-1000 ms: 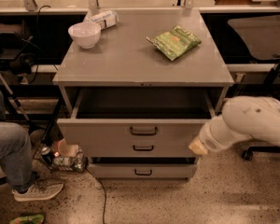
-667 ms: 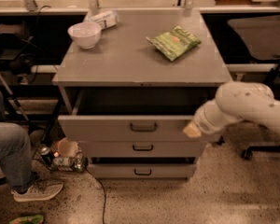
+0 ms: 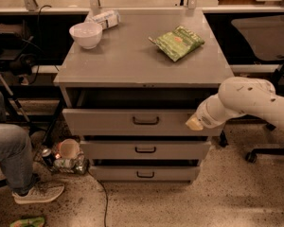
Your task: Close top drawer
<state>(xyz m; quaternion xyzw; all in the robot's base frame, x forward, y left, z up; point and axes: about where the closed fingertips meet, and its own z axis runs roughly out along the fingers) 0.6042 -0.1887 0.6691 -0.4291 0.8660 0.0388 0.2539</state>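
- Camera view: the top drawer (image 3: 104, 122) stands pushed into the grey cabinet (image 3: 132, 60), its front in line with the two lower drawers, with a dark gap open above it
- The gripper (image 3: 195, 123) sits at the right end of that front, to the right of the black handle (image 3: 146, 120); whether it is open or closed cannot be told
- Step in hand, as I judge: the push-in, with contact made or very near
- Next move calls for backing the gripper away from the drawer front
- The drawer's long axis runs left to right; its front faces the camera, and closing means travel away from the camera
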